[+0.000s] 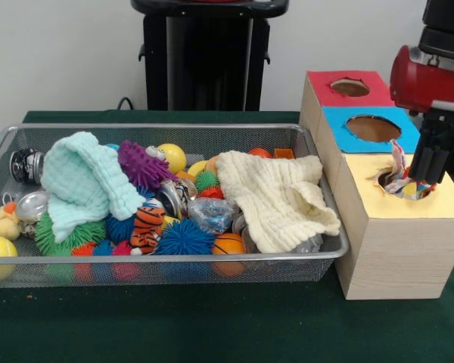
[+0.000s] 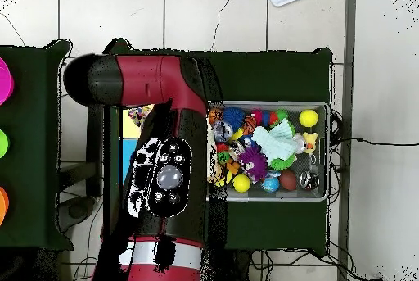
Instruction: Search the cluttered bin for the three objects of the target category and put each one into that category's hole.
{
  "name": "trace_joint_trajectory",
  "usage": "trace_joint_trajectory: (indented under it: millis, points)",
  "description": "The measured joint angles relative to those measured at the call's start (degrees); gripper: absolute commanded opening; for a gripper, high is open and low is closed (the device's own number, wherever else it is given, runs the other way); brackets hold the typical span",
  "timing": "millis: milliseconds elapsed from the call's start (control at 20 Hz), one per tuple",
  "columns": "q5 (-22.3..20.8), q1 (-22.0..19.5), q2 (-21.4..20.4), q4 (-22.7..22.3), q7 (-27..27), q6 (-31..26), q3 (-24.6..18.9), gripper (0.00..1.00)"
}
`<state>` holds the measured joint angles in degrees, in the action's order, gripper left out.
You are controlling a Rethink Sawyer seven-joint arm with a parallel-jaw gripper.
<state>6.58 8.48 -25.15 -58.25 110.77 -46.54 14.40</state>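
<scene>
Front view | black claw (image 1: 424, 178) at right grips multicoloured cloth toy (image 1: 399, 172) over yellow-topped wooden box's hole (image 1: 397, 184) | risk: trailing fabric snags rim, hangs out.

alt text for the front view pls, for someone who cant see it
The robot's claw hangs at the hole in the yellow top of a wooden box, with a multicoloured cloth item in the hole beside it. Behind the yellow section are blue and red ones, each with a hole. To the left, a wire mesh bin holds spiky balls, two washcloths and small toys.
</scene>
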Motion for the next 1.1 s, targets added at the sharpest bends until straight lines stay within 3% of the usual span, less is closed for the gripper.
trace_joint_trajectory:
  millis: [550, 1100]
  points:
    - [-0.3, 0.3, 0.1, -3.5, 0.0, 2.1, 0.0, 0.0]
    - [-0.3, 1.2, 0.5, -4.0, 0.0, 2.3, 0.0, 0.0]
